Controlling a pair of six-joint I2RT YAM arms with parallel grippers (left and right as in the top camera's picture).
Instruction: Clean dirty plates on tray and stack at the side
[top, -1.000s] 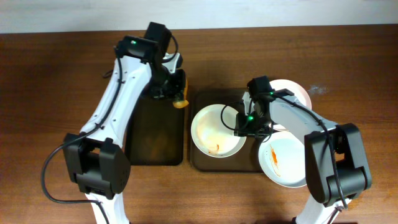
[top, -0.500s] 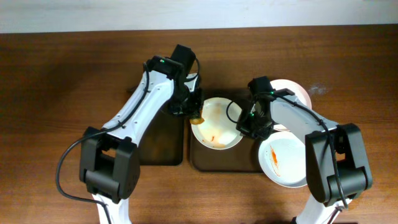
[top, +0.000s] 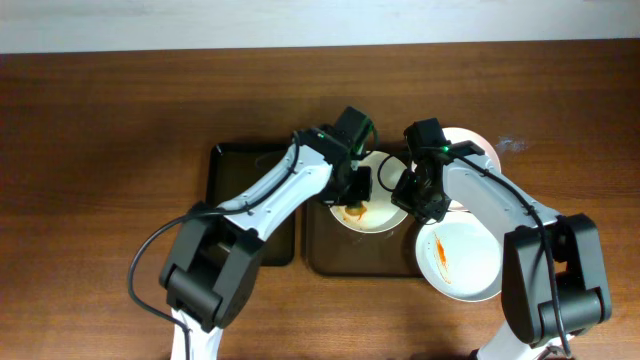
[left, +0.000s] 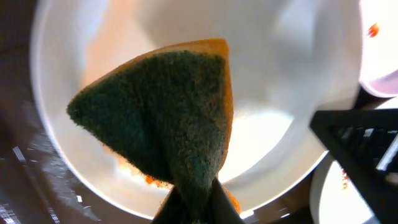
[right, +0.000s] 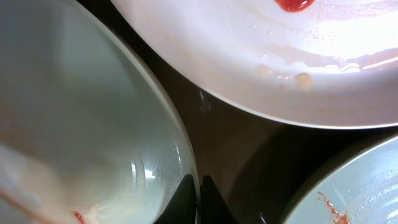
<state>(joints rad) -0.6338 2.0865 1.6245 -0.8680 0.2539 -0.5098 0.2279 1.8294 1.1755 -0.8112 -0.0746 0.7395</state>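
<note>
Over tray (top: 335, 256), sponge (left: 163, 118) on streaked plate (left: 283, 74), right jaws on rim

left gripper (top: 356, 198) | moved: black tray (top: 235, 190) → plate (top: 380, 215) | sponge (left: 165, 118) seemingly touching

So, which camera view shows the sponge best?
The left wrist view: the sponge is large in mid-frame, green side toward the camera, pinched by the left gripper over the plate. Overhead shows only a small orange bit under that gripper. The right wrist view does not show it.
</note>
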